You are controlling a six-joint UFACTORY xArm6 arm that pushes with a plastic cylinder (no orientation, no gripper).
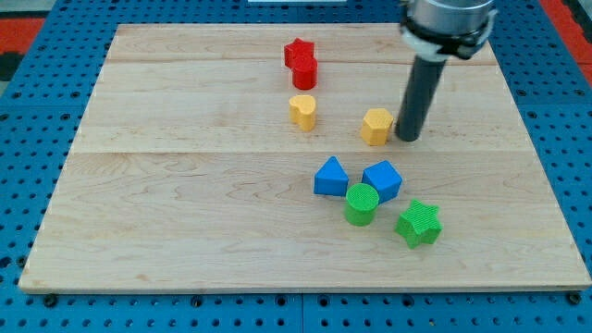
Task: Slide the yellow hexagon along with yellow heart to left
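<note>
The wooden board [185,222] fills most of the view and sits on a blue pegboard surface [28,139]. Everything below is placed against the yellow hexagon [376,126], which lies right of the board's middle, in its upper half.

The dark rod comes down from the view's top, and my tip [408,138] rests on the board just beside the hexagon's right side, close enough that I cannot tell whether it touches. The arm carries no claw, so there is nothing to be open, shut or holding.

Below the hexagon and slightly to its right lies the blue cube [383,179]. The blue triangular prism [330,178] sits below and to the hexagon's left, near the cube. The green star [419,223] is farthest below, off to the right. The green cylinder [362,204] stands below the hexagon, just under the two blue blocks.

The yellow heart [302,111] is to the hexagon's left and a little higher, clearly apart from it. Above the heart, up and left of the hexagon, the red star [298,53] and a second red block [305,73], its shape unclear, press together.
</note>
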